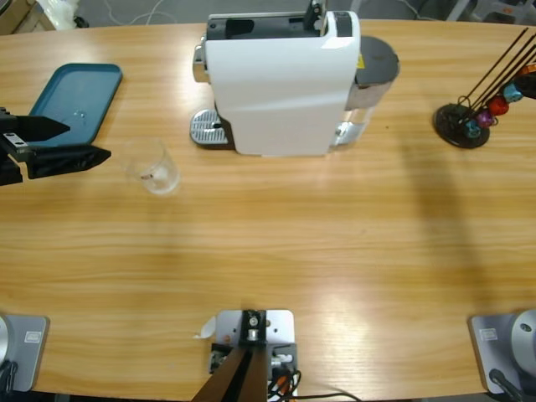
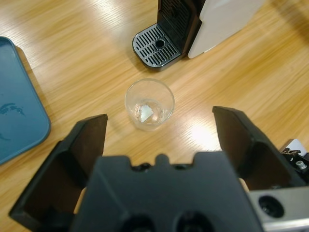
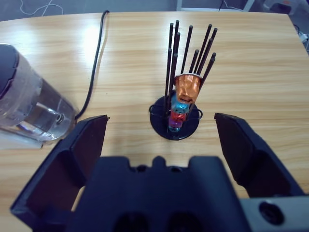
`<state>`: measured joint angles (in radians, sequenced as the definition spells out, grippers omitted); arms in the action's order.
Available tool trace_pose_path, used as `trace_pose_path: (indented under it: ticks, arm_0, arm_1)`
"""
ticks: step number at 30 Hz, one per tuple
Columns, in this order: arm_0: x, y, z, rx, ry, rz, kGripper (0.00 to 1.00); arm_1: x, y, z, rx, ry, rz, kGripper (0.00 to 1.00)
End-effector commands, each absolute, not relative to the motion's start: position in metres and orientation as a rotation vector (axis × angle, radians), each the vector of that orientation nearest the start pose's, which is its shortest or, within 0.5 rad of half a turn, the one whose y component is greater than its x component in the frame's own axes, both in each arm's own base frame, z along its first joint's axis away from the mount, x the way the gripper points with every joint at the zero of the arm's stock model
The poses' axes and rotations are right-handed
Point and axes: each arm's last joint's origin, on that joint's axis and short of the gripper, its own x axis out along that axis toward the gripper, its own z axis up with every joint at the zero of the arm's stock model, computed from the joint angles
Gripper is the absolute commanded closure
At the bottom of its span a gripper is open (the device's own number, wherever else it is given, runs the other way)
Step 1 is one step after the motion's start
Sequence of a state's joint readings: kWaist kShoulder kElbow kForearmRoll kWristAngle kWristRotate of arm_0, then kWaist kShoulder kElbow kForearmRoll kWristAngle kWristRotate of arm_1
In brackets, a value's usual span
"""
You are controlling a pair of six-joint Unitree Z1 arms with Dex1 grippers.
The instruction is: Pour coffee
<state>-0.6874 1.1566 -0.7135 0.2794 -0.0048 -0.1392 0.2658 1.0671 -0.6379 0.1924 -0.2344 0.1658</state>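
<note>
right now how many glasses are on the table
1: a clear empty glass tumbler stands on the wooden table, between the teal tray and the white coffee machine's drip grate, ahead of the open left gripper. Others may be hidden behind the machine.

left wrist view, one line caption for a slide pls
Open left gripper faces an empty glass standing short of the coffee machine's drip tray, blue tray alongside.

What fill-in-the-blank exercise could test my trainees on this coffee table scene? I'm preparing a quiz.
1. The glass on the table is ____ of coffee.
2. The left gripper has its jaws ____.
3. The tray is ____ in colour.
4. The capsule stand faces the ____ gripper.

Missing words: empty; open; blue; right
</note>
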Motion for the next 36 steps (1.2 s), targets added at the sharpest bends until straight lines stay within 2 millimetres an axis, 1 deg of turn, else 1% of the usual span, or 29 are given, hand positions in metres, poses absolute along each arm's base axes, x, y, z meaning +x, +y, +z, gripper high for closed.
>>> trace_pose_path:
  ticks: [1,5,8,10,14,21,26,29,36]
  arm_0:
    - [0.134,-0.111,0.291,0.136,0.786,-0.593,0.105]
    - [0.134,-0.111,0.291,0.136,0.787,-0.594,0.105]
    - [0.134,-0.111,0.290,0.136,0.788,-0.594,0.105]
    - [0.134,-0.111,0.290,0.136,0.787,-0.594,0.105]
    - [0.134,-0.111,0.291,0.136,0.787,-0.594,0.105]
    - [0.134,-0.111,0.291,0.136,0.787,-0.594,0.105]
    - [0.134,-0.111,0.291,0.136,0.787,-0.595,0.105]
    - [0.134,-0.111,0.291,0.136,0.787,-0.594,0.105]
    - [0.134,-0.111,0.290,0.137,0.789,-0.594,0.105]
  arm_1:
    - [0.163,0.028,0.281,-0.002,0.667,-0.068,0.036]
    - [0.163,0.026,0.281,-0.001,0.666,-0.078,0.043]
    - [0.163,0.024,0.281,0.001,0.663,-0.099,0.103]
    - [0.163,0.022,0.280,0.006,0.668,-0.115,0.110]
    - [0.165,0.018,0.279,0.018,0.677,-0.142,0.115]
    - [0.173,0.019,0.275,0.017,0.701,-0.148,0.115]
    - [0.179,0.018,0.274,0.020,0.710,-0.159,0.128]
    - [0.182,0.017,0.273,0.023,0.710,-0.167,0.156]
    - [0.184,0.015,0.272,0.027,0.710,-0.180,0.156]
